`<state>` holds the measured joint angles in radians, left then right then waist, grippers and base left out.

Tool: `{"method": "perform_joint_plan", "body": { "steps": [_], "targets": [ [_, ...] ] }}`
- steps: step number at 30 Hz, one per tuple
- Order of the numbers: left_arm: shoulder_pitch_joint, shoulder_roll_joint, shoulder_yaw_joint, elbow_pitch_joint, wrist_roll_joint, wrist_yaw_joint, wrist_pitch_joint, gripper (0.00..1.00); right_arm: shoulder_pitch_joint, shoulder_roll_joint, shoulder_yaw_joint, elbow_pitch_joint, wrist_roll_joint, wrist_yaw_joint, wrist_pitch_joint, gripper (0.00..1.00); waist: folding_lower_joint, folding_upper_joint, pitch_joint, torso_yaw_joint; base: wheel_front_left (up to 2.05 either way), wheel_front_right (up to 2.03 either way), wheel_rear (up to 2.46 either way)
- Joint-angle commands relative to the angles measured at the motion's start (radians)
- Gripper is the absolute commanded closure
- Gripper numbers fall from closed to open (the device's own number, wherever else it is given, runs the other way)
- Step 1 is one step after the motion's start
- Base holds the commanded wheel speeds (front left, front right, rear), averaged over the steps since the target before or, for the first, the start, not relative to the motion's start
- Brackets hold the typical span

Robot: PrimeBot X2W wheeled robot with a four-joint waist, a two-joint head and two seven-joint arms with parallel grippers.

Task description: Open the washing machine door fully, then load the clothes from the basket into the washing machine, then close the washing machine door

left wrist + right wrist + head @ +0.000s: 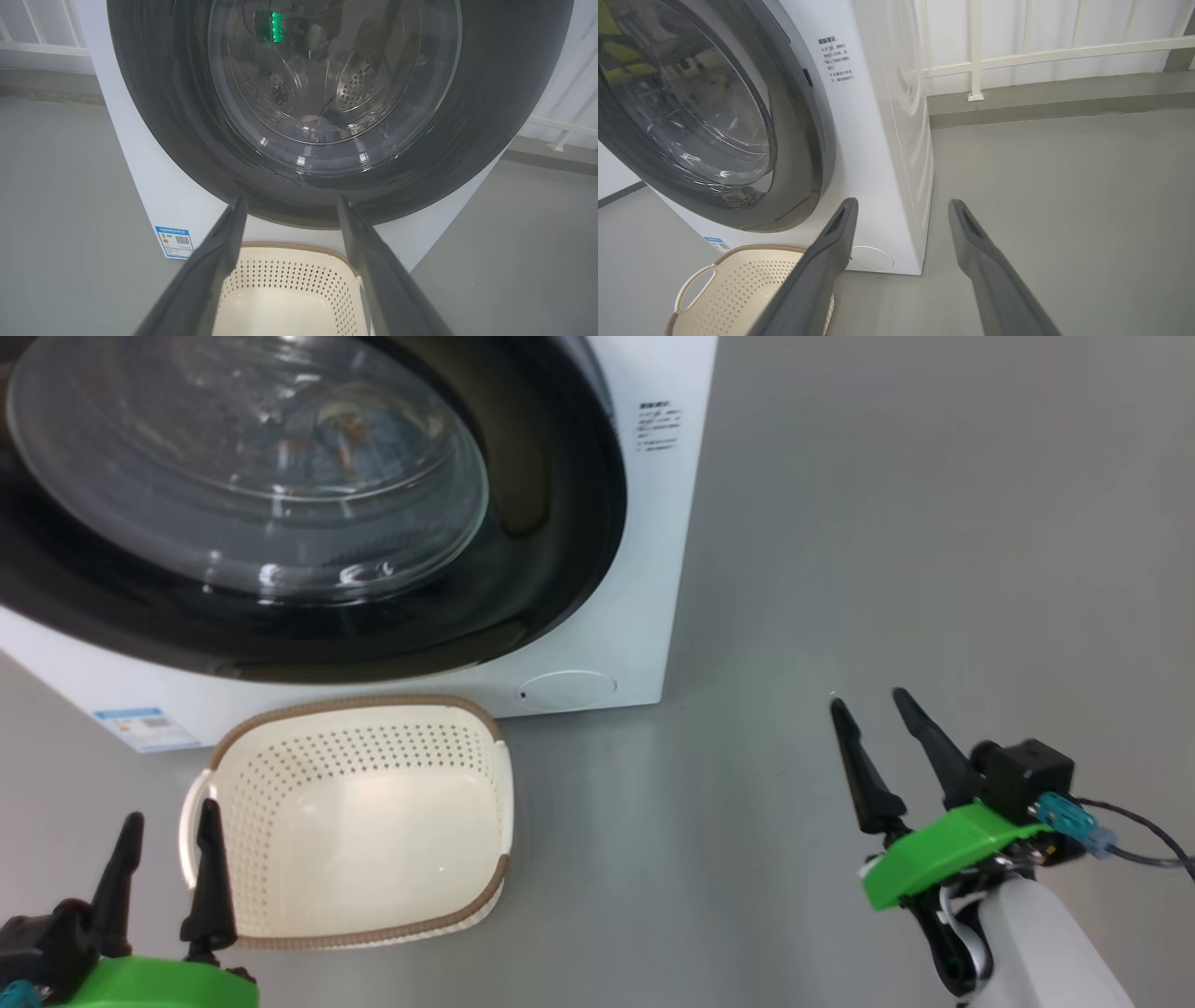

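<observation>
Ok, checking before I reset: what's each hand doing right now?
Left hand, two long dark fingers: open, empty.
Right hand, two long dark fingers: open, empty.

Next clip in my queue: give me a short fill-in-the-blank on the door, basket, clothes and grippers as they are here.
1. The washing machine door is ____.
2. The basket on the floor is ____.
3. The clothes lie in the drum, behind the door's clear ____ window.
4. The left gripper and right gripper both have ____ jaws, holding nothing.
Missing words: shut; empty; glass; open.
</observation>
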<state>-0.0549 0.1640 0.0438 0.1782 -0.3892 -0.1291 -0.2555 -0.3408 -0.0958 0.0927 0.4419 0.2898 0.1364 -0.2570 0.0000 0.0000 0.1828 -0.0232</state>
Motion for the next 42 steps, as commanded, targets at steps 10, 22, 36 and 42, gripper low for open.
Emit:
{"method": "perform_joint_plan", "body": {
  "steps": [10,22,36,42],
  "targets": [
    [0.025,0.036,0.06,-0.037,0.018,-0.002,-0.006,0.0,0.081,-0.018,-0.045,-0.04,-0.012,-0.006,-0.005,0.0,0.0,0.0,-0.025,-0.033,0.0,0.0,0.0],
    [0.039,0.039,0.067,-0.047,0.023,-0.002,-0.006,0.0,0.13,-0.02,-0.079,-0.056,-0.02,-0.006,-0.005,0.0,0.0,0.0,-0.021,-0.036,0.0,0.0,0.0],
    [0.047,0.034,0.069,-0.052,0.023,-0.002,-0.006,0.0,0.136,-0.017,-0.075,-0.06,-0.031,-0.006,-0.005,0.0,0.0,0.0,-0.034,-0.032,0.0,0.0,0.0],
    [0.05,0.03,0.075,-0.057,0.031,-0.002,-0.006,0.0,0.136,-0.018,-0.07,-0.061,-0.032,-0.006,-0.005,0.0,0.0,0.0,-0.035,-0.03,0.0,0.0,0.0]
  ]
}}
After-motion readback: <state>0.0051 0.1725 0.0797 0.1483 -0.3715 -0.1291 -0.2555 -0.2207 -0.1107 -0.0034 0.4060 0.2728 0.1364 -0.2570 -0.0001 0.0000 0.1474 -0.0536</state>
